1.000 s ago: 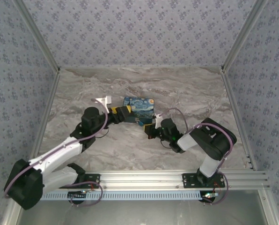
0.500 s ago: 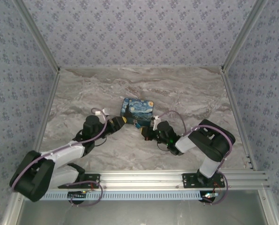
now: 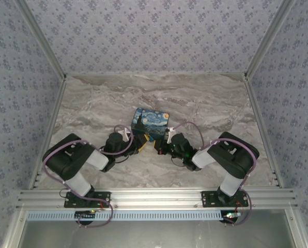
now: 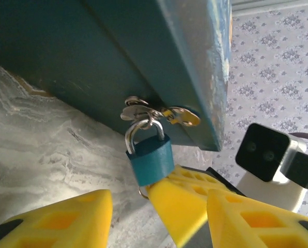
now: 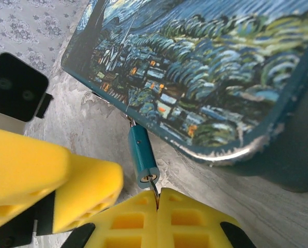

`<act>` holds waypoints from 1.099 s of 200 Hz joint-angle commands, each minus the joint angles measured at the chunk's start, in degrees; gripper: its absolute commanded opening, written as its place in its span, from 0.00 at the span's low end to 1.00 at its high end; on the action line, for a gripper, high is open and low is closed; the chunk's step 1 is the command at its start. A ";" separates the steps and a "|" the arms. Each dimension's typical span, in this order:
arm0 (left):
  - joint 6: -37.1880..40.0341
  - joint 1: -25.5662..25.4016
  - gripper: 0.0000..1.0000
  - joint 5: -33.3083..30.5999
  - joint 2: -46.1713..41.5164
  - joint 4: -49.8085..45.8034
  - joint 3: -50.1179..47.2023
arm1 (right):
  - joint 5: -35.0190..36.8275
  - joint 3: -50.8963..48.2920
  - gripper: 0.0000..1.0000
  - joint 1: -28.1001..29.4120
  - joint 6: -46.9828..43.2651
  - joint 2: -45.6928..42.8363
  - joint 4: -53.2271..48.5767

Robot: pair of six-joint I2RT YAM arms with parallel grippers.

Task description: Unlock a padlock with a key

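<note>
The padlock (image 4: 150, 157), a small teal body on a silvery shackle, hangs from the hasp on the front of the starry-print box (image 3: 150, 120). In the right wrist view the padlock (image 5: 142, 155) points down at my right gripper (image 5: 157, 200), which is shut on the thin dark key (image 5: 153, 190); the key's tip sits in the keyhole. My left gripper (image 4: 159, 199) is open just below the padlock. Its yellow fingers (image 4: 56, 219) stand on either side of the right gripper's fingertips (image 4: 185, 206). Both grippers, the left gripper (image 3: 140, 144) and the right gripper (image 3: 158, 146), meet at the box's near edge.
The box rests near the middle of the marble tabletop (image 3: 205, 103), and patterned walls close in the back and both sides. The left wrist camera block (image 5: 17, 88) is close beside the padlock. Both arms are folded low in front of the box.
The left arm has folded back and swung its gripper right, under the box's near edge by the padlock, with its jaws narrowing. The right gripper has edged left, still holding the key.
</note>
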 commanded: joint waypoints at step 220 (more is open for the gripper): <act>-7.18 -5.01 0.33 -10.57 11.97 15.98 4.01 | -0.54 2.98 0.00 0.86 9.26 -0.32 -0.66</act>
